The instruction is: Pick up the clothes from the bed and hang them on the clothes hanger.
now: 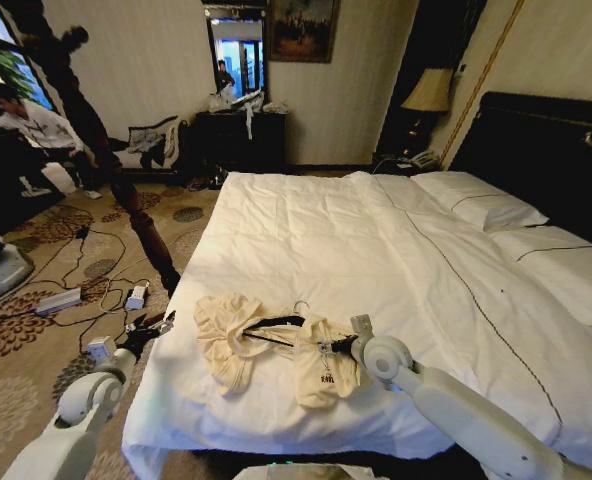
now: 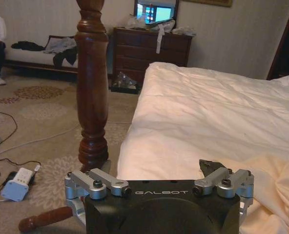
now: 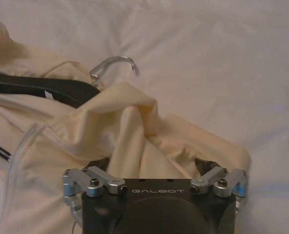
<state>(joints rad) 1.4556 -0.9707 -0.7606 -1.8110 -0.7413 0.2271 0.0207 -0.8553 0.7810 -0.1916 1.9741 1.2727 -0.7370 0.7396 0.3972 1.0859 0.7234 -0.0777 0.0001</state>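
White bed (image 1: pixel 396 250); "GALBOT" right pincer (image 3: pixel 156 168) spread around cream garment (image 3: pixel 110 136); left pincer (image 2: pixel 159 178) spread.

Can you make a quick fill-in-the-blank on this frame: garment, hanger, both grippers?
1. The cream garment lies crumpled on the ____.
2. The clothes hanger has a silvery ____ at its top.
3. The right gripper has its jaws spread around a fold of the ____.
4. The left gripper hovers beside the bed's ____ post.

Missing: bed; hook; garment; wooden
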